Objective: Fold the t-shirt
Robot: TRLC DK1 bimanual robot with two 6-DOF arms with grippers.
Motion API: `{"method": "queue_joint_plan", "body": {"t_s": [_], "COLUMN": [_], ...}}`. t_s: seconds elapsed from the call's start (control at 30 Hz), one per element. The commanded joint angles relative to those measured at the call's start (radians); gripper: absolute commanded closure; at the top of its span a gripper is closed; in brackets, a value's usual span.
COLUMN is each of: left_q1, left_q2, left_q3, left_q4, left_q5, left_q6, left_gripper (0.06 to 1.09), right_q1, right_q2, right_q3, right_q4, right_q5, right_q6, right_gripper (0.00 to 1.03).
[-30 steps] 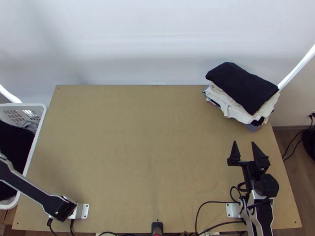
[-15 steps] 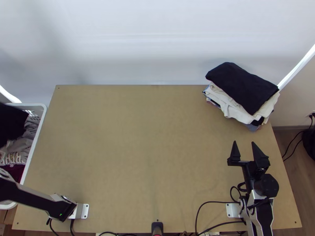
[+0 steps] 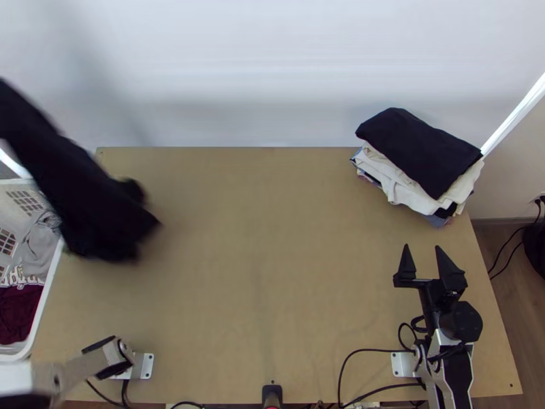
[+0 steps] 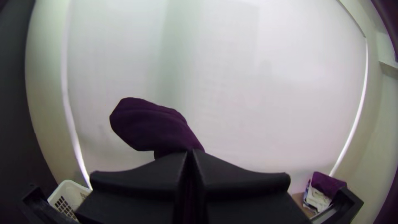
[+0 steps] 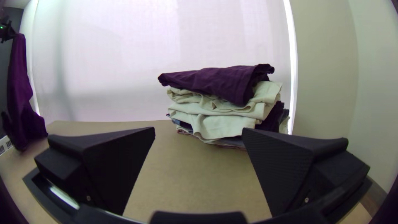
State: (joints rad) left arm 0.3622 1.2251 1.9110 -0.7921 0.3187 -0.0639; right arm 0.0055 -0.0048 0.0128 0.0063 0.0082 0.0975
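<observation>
In the top view my right gripper (image 3: 421, 248) stands open over the table's right side, its wide-parted fingers empty; the right wrist view also shows that gripper (image 5: 199, 129) open. My left gripper (image 4: 190, 152), in the left wrist view, is shut on a dark t-shirt (image 4: 151, 124). That t-shirt (image 3: 82, 191) hangs bunched and blurred over the table's left edge and part of the basket in the top view. From the right wrist, the t-shirt (image 5: 20, 91) is a long drape below the left arm's end.
A white basket (image 3: 42, 307) with grey and dark red clothes stands at the table's left. A stack of folded clothes, with a dark one (image 3: 419, 150) on top, lies at the back right corner. The tan table (image 3: 259, 259) stretches between them.
The dark t-shirt has come up out of the basket and swung right over the table's left edge, uncovering grey and red clothes. The left arm has moved; the right arm has stayed still.
</observation>
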Motion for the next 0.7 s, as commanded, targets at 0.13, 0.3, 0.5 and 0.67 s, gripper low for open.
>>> {"method": "queue_joint_plan", "body": {"t_s": [0.13,0.3,0.5,0.67], "left_q1": [-0.569,-0.884,-1.100,-1.209], "left_q2": [-0.144,-0.116,0.051,0.267], "left_q3": [-0.322,-0.491,-0.555,-0.420], "left_q4": [0.024,0.116,0.268,0.304], "left_q5": [-0.280,-0.458,-0.553,-0.581], "left_q6": [-0.019,-0.065,-0.119,-0.191], "left_gripper": [1.05,1.05,1.05,1.05], "right_q1": [0.001,0.001,0.001,0.001], "right_q2": [0.003,0.003,0.003,0.003], "right_q3": [-0.004,-0.004,-0.004,-0.004], "right_q4": [-0.020,-0.020,-0.020,-0.020], "right_q5": [0.009,0.009,0.009,0.009], "right_q6": [0.007,0.007,0.007,0.007], "right_gripper": [0.05,0.05,0.05,0.05]}}
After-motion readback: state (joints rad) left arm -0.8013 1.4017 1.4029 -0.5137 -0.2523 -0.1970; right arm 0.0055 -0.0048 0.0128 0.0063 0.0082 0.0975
